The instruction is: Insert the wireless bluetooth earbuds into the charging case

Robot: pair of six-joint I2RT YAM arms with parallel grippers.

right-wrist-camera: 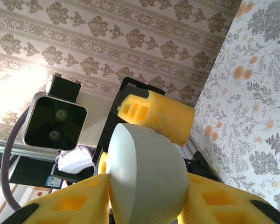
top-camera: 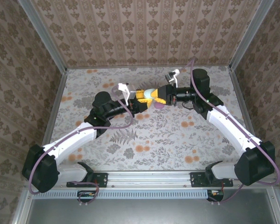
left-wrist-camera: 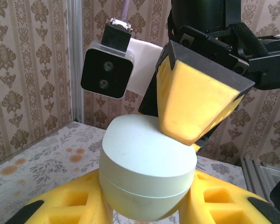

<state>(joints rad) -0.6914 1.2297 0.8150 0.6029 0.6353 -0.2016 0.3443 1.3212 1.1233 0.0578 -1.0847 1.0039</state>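
The charging case (left-wrist-camera: 147, 172) is smooth pale plastic with a soft matt sheen. The yellow fingers (left-wrist-camera: 196, 98) look like dull, faintly grainy plastic. The bench (top-camera: 177, 140) wears a matt flower-printed covering, with a brushed metal rail (top-camera: 149, 177) along its near edge.

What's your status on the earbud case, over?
Left tool shut on charging case. Right tool shut on it too. Case closed, off the table. Pinkish item beneath, not blocking.

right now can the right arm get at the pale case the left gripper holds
Probably yes: the right gripper has its fingers on both sides of the pale case, which the left gripper holds; nothing blocks it.
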